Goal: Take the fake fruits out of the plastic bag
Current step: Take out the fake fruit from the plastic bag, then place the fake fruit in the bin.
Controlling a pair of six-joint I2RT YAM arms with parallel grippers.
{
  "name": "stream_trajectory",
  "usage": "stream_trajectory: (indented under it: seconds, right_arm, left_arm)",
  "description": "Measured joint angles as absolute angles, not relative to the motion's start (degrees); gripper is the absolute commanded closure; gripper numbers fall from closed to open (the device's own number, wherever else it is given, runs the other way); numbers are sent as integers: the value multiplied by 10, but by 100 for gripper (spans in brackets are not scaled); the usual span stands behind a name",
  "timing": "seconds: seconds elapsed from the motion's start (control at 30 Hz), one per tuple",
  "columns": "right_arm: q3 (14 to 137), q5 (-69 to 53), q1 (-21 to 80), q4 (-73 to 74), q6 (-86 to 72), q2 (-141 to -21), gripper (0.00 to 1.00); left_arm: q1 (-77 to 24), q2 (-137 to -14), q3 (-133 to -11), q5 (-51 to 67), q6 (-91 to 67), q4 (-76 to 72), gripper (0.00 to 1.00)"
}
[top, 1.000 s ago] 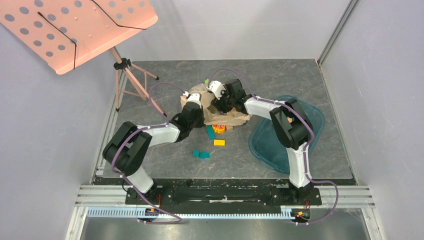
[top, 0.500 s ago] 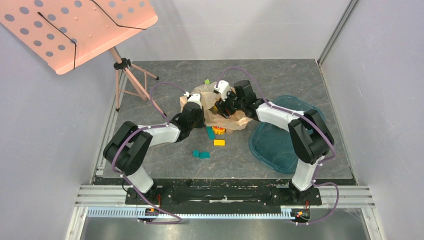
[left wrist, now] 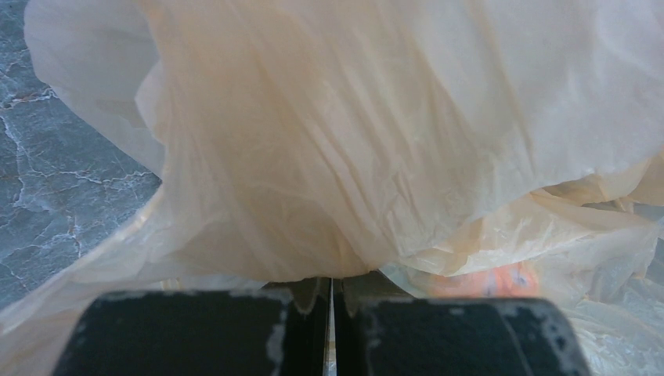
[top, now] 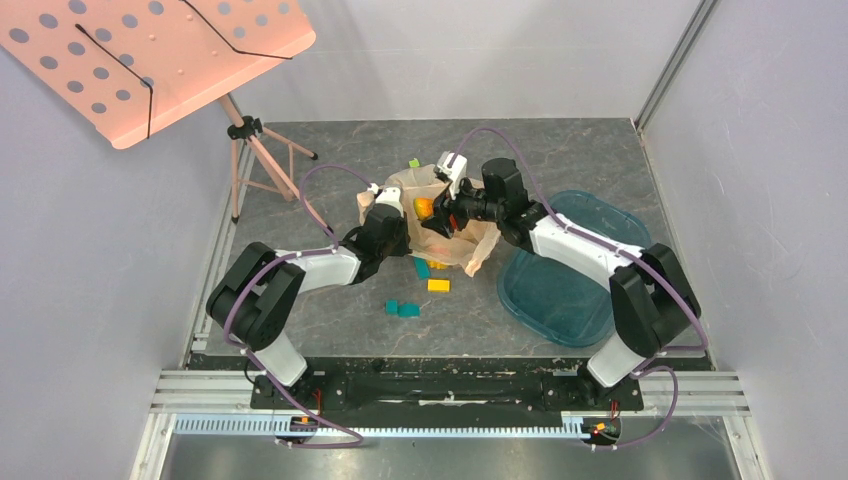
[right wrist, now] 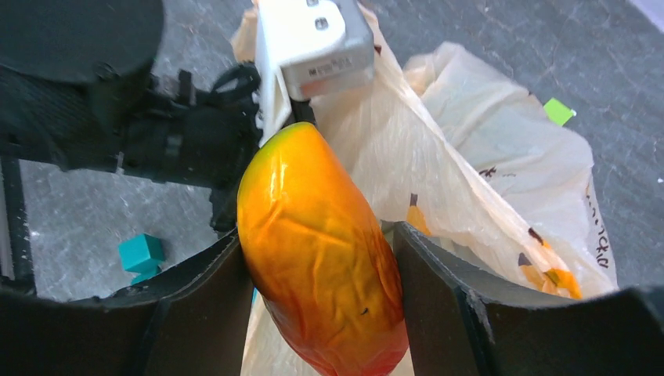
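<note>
Between the jaws of the right gripper (right wrist: 319,235), one fake fruit (right wrist: 313,282) is clamped by its sides. It is a glossy oval, orange-red fading to yellow at its top. Just behind and below those jaws lies the plastic bag (left wrist: 352,141), pale peach and crinkled, with a few orange printed marks. The fruit sits at the bag's opening, outside the film. What else the bag holds cannot be made out. The jaws of the left gripper (left wrist: 332,291) are together, pinching a fold of the bag's film. To the right of the right jaws, one teal tray (top: 555,300) rests on the worktop (top: 330,200). Nearer than both pairs of jaws lie three teal blocks (top: 408,311), two of them touching, and one yellow block (top: 438,285). Beyond the jaws lies one small green block (top: 413,163).
</note>
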State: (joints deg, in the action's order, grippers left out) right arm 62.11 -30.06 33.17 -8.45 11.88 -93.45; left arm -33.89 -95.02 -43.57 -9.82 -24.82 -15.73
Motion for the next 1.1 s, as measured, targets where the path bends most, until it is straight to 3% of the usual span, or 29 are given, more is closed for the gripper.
stream_trajectory:
  seconds: [0.57,0.83,1.1]
  right_arm:
    - [649,-241,323,-80,-51,-869,64]
    - [635,-232,239,-81,-129,-803,64]
    - [533,-177,156,-53,-146,-683,64]
  left_arm:
    - [-339,-952,-438,-88,-248,-157,98]
    - [-339,-956,-442,-88,-248,-157,98]
    - [-339,-960,-444,-88,-248,-155,98]
